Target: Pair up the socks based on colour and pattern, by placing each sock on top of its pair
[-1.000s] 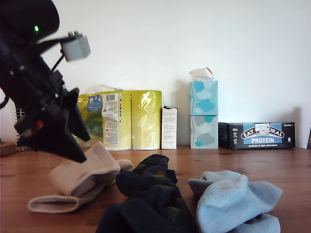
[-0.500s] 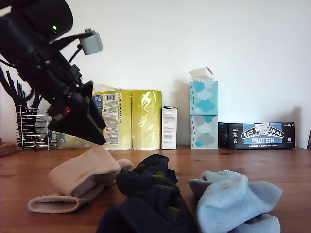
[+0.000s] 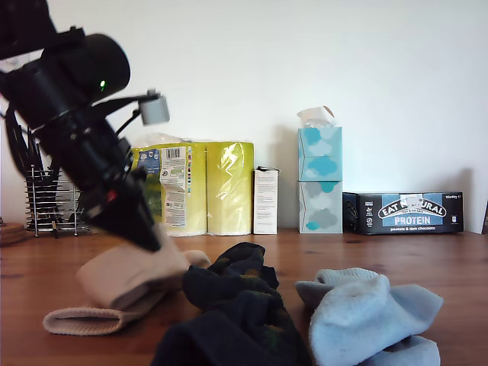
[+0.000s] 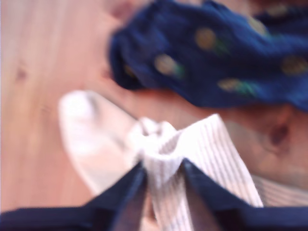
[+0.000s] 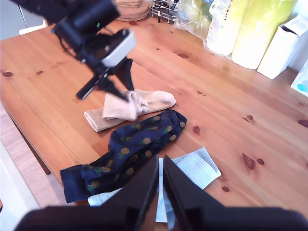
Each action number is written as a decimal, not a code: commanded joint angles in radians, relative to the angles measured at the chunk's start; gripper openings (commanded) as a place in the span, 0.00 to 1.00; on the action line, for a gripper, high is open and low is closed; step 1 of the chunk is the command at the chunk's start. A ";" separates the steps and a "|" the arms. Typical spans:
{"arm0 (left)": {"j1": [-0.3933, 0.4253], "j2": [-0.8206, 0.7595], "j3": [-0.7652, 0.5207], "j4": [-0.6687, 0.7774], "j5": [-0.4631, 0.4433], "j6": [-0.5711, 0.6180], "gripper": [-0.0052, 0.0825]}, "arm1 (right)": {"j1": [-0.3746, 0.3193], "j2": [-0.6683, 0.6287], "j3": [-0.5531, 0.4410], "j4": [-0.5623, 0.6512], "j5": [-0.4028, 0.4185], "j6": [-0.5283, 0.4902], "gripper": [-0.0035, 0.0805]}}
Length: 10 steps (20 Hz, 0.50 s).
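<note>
Pinched between the jaws of my first claw (image 4: 161,166) is a bunched fold of the ribbed beige sock (image 4: 207,163), which lies on the desk (image 4: 33,72) just beside the navy spotted sock (image 4: 216,53). By my judgement the step in hand is lifting this beige sock off its match: in the second wrist view a second beige sock (image 5: 98,119) shows its ribbed cuff from under the held one, so the two still overlap. Next the claw should stay closed and lift the sock up off the desk.

My second claw (image 5: 160,185) hangs high over the near edge of the desk with its jaws nearly together and nothing between them; under it lie the navy pair (image 5: 127,156) and a light blue sock (image 5: 190,171).

In the exterior view the first arm (image 3: 84,145) slants down from that view's upper left, its claw tip buried in the beige heap (image 3: 122,286). Navy socks (image 3: 236,313) sit in the middle and light blue ones (image 3: 374,316) toward that view's right. Behind stand yellow paper rolls (image 3: 202,187) and tissue boxes (image 3: 319,179).
</note>
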<state>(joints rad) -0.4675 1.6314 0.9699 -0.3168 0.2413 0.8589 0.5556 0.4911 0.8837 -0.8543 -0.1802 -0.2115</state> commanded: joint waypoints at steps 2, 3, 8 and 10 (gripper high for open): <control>0.000 -0.028 0.071 -0.053 0.014 -0.020 0.08 | -0.006 -0.003 0.002 0.006 -0.003 -0.006 0.03; 0.000 -0.029 0.097 -0.072 0.026 -0.021 0.05 | -0.006 -0.003 0.002 0.005 -0.003 -0.005 0.03; 0.001 -0.030 0.196 -0.060 0.042 -0.021 0.03 | -0.006 -0.001 0.002 0.005 -0.004 -0.005 0.03; 0.006 -0.030 0.224 0.016 0.041 -0.022 0.03 | -0.006 0.002 0.002 0.004 -0.003 -0.002 0.03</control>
<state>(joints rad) -0.4667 1.6104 1.1782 -0.3347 0.2794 0.8429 0.5556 0.4911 0.8837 -0.8543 -0.1802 -0.2111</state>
